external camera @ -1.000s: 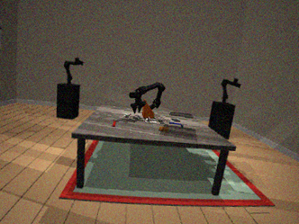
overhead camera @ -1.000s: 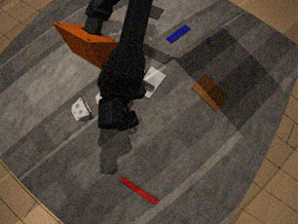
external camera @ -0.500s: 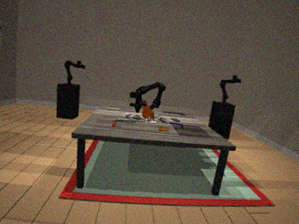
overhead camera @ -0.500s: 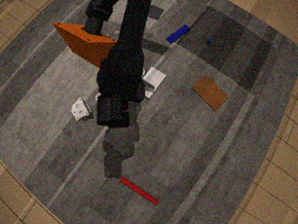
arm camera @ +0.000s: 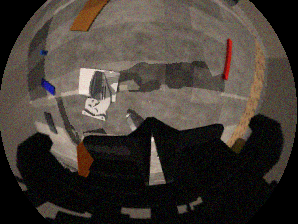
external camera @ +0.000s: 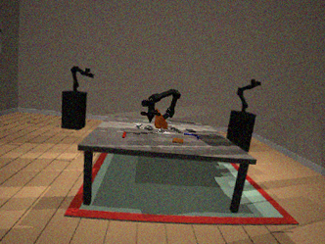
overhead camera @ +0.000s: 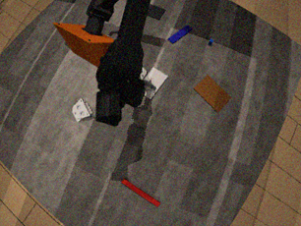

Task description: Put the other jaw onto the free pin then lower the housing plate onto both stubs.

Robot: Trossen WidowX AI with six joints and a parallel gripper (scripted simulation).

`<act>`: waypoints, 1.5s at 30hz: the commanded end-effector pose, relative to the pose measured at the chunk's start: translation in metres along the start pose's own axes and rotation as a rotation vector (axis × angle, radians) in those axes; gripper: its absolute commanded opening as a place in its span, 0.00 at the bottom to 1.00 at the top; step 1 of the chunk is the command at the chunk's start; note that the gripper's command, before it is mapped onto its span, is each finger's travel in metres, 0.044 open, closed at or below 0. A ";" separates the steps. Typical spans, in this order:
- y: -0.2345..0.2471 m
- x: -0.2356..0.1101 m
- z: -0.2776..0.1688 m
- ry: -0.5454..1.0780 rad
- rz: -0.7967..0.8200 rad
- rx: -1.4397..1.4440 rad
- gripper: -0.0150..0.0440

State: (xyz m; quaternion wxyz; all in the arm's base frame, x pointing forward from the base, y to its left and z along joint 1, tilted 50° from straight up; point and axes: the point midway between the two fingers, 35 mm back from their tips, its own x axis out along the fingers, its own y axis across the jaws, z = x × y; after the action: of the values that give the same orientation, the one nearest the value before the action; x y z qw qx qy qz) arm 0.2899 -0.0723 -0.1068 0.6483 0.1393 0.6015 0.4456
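My gripper (external camera: 150, 119) (arm camera: 150, 120) is shut, its black fingertips together with no part seen between them. It hangs above the table near the middle. The white base (overhead camera: 159, 78) (arm camera: 85, 80) lies flat, partly hidden by the arm in the top view. A white shaped part (arm camera: 95, 108) sits at its edge; a dark grey shape covers part of the base. A pale narrow part (arm camera: 134, 120) lies just beyond the fingertips in the wrist view. A separate white part with dark holes (overhead camera: 82, 109) lies left of the gripper. Pins and teeth are too small to tell.
An orange panel (overhead camera: 84, 41) (arm camera: 84, 160) stands tilted beside the arm. A brown block (overhead camera: 212, 94) (external camera: 178, 140) (arm camera: 90, 15), a blue bar (overhead camera: 180, 34) (arm camera: 48, 86), a small blue piece (overhead camera: 211, 42) (arm camera: 44, 52) and a red bar (overhead camera: 141, 192) (external camera: 124, 134) (arm camera: 228, 60) lie around.
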 end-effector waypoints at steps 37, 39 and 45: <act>0.023 -0.002 -0.021 0.006 -0.005 0.956 0.25; 0.024 -0.002 -0.022 0.006 -0.005 1.003 0.25; 0.028 -0.002 -0.025 0.007 -0.006 1.147 0.25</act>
State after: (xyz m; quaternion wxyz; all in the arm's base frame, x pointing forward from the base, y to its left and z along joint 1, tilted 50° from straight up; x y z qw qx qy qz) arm 0.2600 -0.0672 -0.0923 0.4845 0.4500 0.7464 0.0745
